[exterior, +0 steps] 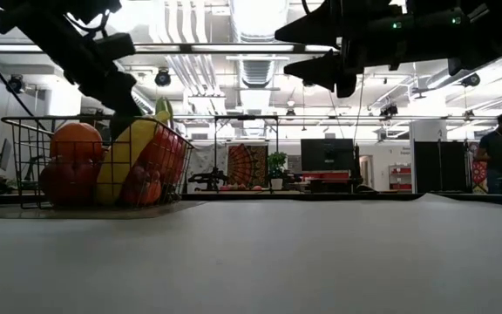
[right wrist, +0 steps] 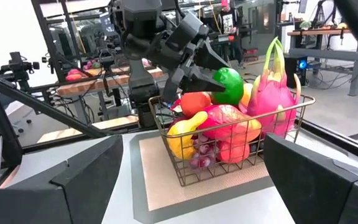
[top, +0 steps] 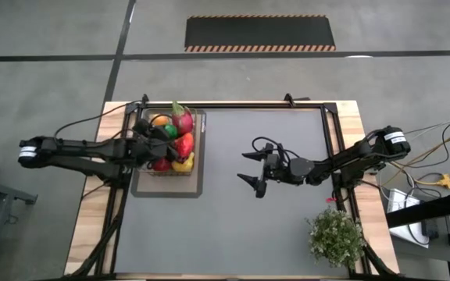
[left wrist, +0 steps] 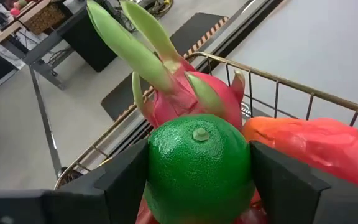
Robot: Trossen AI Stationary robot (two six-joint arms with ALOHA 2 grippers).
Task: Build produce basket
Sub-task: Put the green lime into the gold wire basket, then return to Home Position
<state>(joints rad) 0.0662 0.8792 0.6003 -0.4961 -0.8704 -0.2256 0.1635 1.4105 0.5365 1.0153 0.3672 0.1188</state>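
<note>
The basket [top: 168, 148] is sitting in the upper left of the high view, on a flat tray [top: 201, 187] at the left end of the desk [top: 233, 226], and it is looking close to full — a pink dragon fruit [top: 182, 119] standing tall at the far corner, an orange [top: 160, 121], a yellow pear [top: 183, 164] along the near side, and red fruit packed in between. In the low view the pile is rising to the rim of the wire walls, and nothing else is lying loose anywhere on the grey surface, so this is looking like the last piece going in. That piece is the green lime [left wrist: 199, 167]: the left hand [top: 156, 134] is reaching in over the basket with its two dark fingers [left wrist: 126, 180] pressing on either side of the lime, grasping it just above the heap, right against the dragon fruit's base. The right wrist view is confirming it — the lime is hanging over the fruit, not yet resting among them. What seems left is the let-go and the pull-out. The right hand [top: 258, 173] is hovering mid-frame over bare desk, jaws spread wide and holding nothing, well apart from the basket.
</note>
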